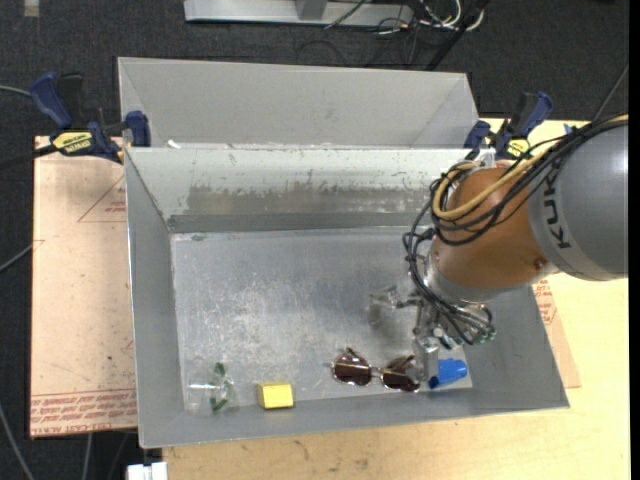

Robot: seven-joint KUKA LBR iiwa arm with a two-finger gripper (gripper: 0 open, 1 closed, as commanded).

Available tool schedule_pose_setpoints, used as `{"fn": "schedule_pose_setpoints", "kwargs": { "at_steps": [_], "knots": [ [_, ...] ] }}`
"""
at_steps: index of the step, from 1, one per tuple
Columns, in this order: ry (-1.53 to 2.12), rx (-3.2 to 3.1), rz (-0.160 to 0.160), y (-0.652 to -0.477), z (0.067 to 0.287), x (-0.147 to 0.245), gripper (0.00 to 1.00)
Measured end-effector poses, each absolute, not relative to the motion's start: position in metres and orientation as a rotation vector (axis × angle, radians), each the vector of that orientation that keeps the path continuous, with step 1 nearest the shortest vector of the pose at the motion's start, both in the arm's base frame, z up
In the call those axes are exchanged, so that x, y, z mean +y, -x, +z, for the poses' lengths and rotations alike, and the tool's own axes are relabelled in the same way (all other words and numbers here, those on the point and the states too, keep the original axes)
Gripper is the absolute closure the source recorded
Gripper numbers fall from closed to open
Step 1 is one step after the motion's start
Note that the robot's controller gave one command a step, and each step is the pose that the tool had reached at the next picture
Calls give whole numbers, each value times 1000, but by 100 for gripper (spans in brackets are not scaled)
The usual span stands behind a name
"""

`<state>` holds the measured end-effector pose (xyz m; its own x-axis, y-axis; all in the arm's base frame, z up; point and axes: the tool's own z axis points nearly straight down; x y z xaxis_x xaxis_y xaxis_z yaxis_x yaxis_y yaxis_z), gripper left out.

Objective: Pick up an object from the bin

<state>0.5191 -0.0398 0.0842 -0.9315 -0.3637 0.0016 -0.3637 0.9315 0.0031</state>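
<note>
Gripper (432, 348) hangs low at the front right of the bin (280, 288); spread or pressed together, I cannot tell. Just below it lies a blue piece (450, 373), brown sunglasses (376, 373) beside that. Best to centre squarely over one before closing; the yellow block (276, 396) sits well apart.

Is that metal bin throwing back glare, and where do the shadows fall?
Camera view: no hard glare, just a pale, streaky sheen along the back wall of the bin, with a darker band below it. Camera view: the yellow block and the sunglasses cast hardly any shadow on the floor, so the light seems soft and spread out.
</note>
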Motion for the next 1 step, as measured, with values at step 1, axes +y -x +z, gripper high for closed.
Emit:
{"fn": "schedule_pose_setpoints", "kwargs": {
  "at_steps": [1],
  "knots": [
    [-845, -3026, -2, -489, 105, -20, 0]
  ]
}}
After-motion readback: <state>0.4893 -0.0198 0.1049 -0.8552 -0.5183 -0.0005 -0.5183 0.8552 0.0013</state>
